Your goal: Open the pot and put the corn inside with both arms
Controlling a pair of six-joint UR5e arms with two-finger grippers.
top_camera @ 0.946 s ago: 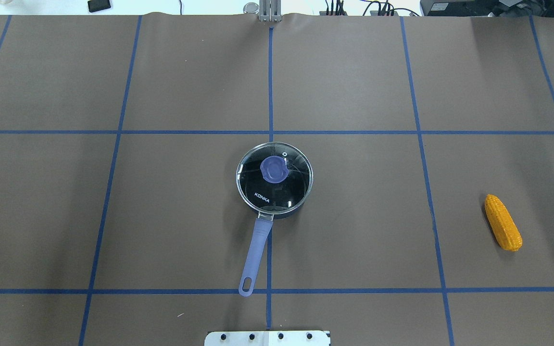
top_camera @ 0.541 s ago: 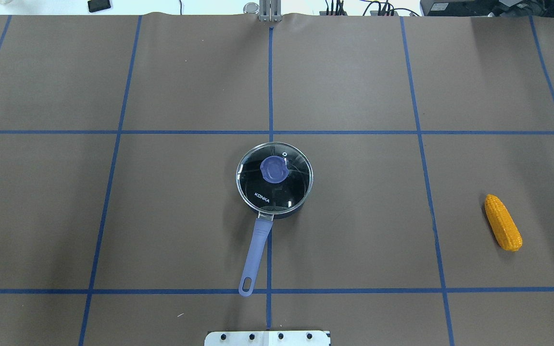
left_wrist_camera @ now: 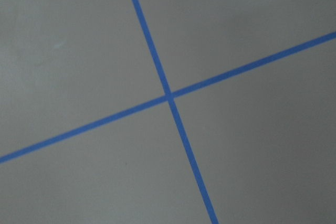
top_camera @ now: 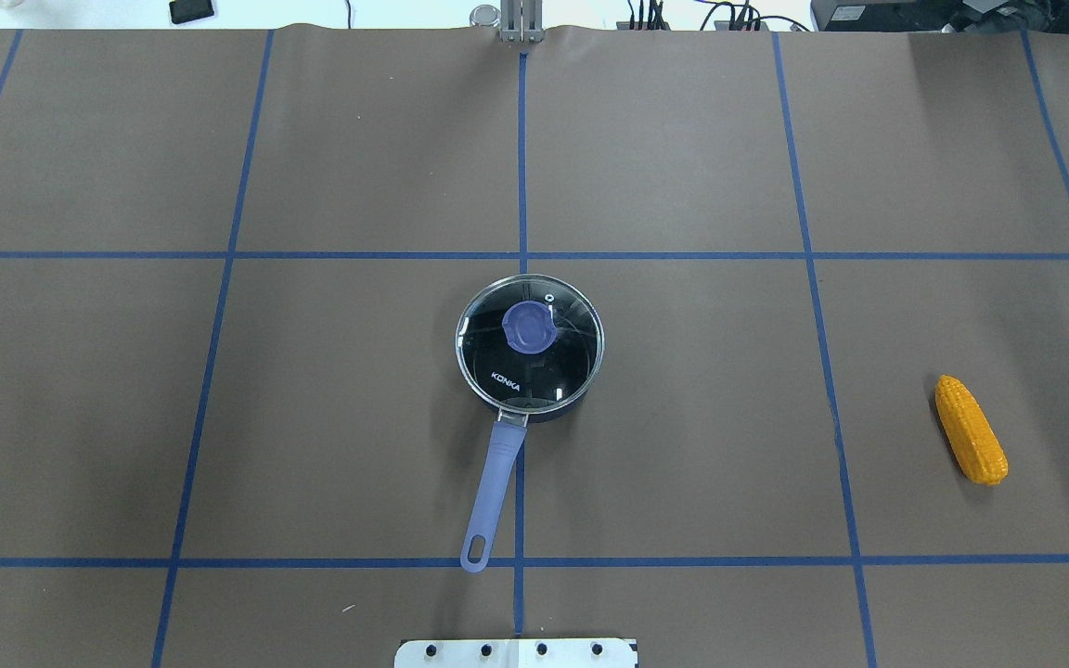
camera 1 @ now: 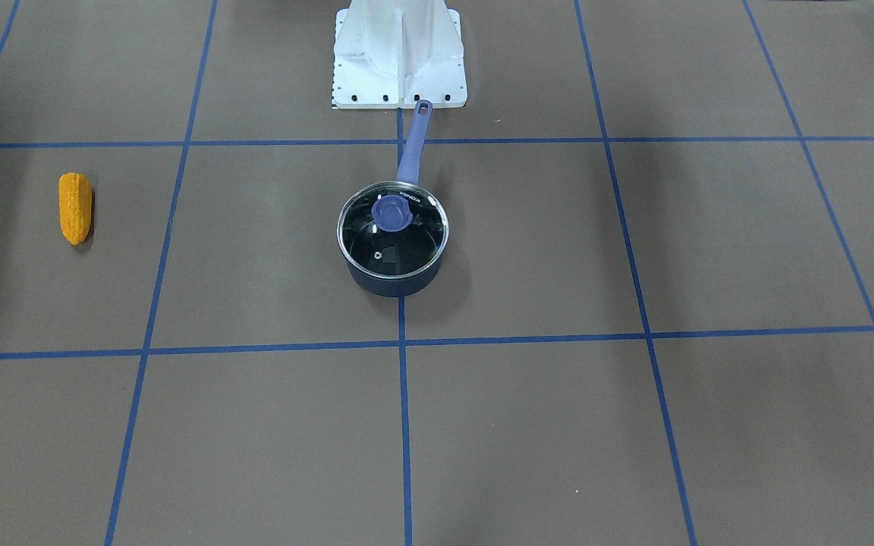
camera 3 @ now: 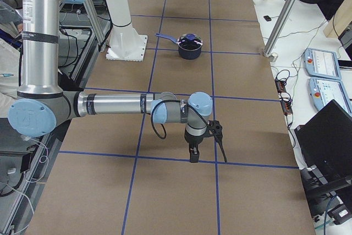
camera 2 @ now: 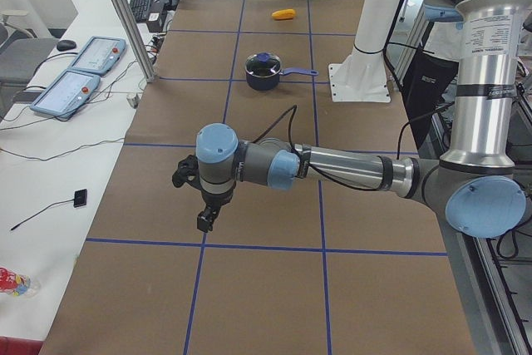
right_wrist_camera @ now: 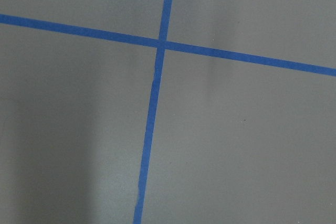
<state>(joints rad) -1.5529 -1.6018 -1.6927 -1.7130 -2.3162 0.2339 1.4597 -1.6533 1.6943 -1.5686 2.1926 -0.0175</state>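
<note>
The pot (top_camera: 546, 412) is a dark navy saucepan near the table's middle, its lavender handle (top_camera: 495, 492) pointing toward the robot's base. A clear glass lid (top_camera: 553, 357) with a blue knob (top_camera: 528, 327) sits closed on it. The pot also shows in the front view (camera 1: 391, 284). The corn (top_camera: 971, 429) lies on the mat far to the right, but at the left in the front view (camera 1: 75, 207). My left gripper (camera 2: 199, 214) and right gripper (camera 3: 208, 157) hang above the mat far out at the table's ends. I cannot tell whether they are open or shut. Both wrist views show only mat and tape.
The white base plate (camera 1: 399, 61) stands just behind the pot handle's tip. Blue tape lines (top_camera: 521, 167) divide the brown mat into squares. Teach pendants (camera 2: 75, 72) and cables lie on the white bench beyond the mat's far edge.
</note>
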